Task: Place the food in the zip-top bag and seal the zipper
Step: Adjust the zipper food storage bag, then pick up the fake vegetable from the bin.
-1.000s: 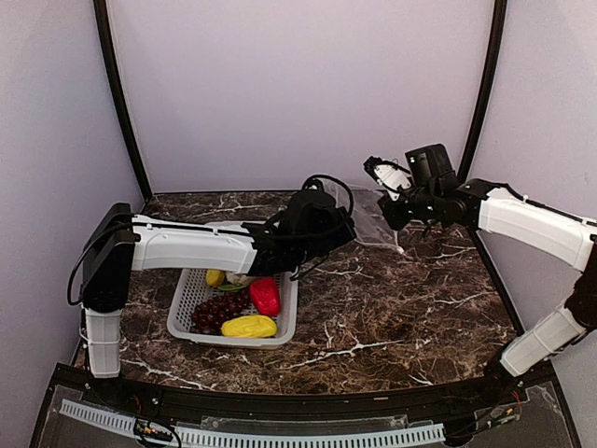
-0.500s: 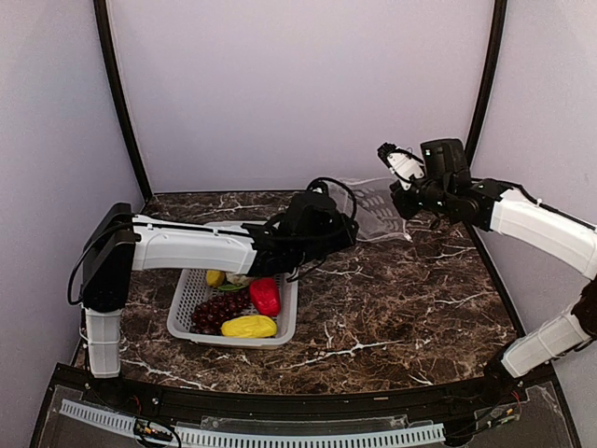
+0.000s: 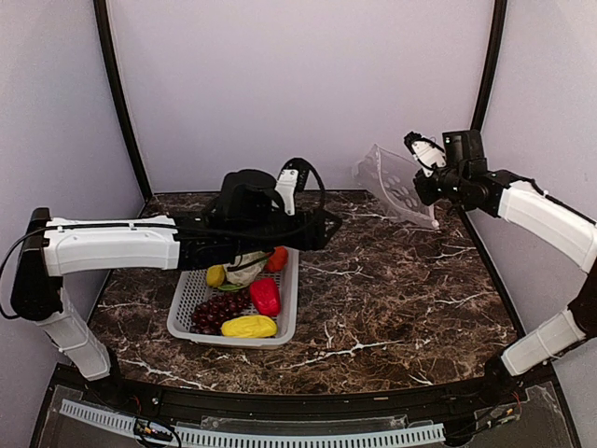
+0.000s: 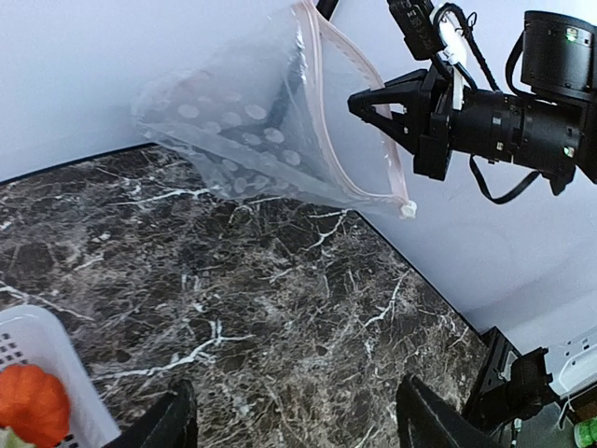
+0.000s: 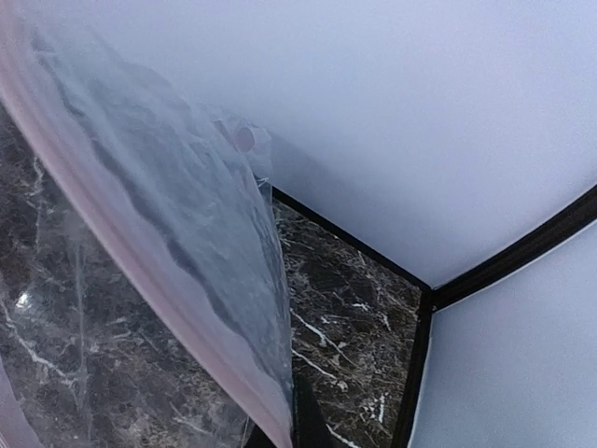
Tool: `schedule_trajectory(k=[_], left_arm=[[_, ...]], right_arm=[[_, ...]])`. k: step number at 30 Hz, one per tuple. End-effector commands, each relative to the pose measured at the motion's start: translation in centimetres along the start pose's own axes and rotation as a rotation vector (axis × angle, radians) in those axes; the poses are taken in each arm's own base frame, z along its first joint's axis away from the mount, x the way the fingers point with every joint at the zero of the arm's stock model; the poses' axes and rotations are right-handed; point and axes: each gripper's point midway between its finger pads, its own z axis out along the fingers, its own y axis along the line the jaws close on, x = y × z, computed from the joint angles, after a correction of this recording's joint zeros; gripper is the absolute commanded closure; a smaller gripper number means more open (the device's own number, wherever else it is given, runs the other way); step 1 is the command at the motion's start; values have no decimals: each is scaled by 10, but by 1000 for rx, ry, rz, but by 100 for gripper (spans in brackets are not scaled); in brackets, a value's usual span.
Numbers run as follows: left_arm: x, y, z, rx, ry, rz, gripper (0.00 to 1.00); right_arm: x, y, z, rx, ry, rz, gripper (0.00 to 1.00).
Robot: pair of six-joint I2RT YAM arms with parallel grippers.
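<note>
1. The right hand is clamped on the thin pinkish zipper strip of the clear plastic zip-top bag with white dots.
2. That bag hangs tilted in the air over the far right corner of the dark marble desk, close to the back wall, with its mouth gaping.
3. The left hand hovers above mid-desk with its fingers spread wide and nothing between them, well apart from the bag.
4. The food lies in the grey mesh basket at near left: white cauliflower with green leaves, red pepper, yellow fruit, dark purple grape bunch and orange piece.
</note>
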Motion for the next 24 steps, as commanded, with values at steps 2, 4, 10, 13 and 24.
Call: schedule_trajectory(k=[2, 4, 10, 13, 24], left_arm=[[33, 64, -48, -222, 140, 47, 27], [45, 86, -65, -296, 174, 39, 27], [79, 129, -103, -453, 271, 50, 28], [90, 140, -111, -490, 297, 57, 28], [96, 165, -110, -614, 442, 168, 28]], right_arm=[[-42, -66, -8, 164, -53, 26, 100], [-49, -70, -13, 171, -69, 22, 100], [-22, 3, -14, -149, -72, 48, 100], [12, 47, -6, -309, -36, 21, 100], [53, 109, -22, -591, -50, 38, 100]])
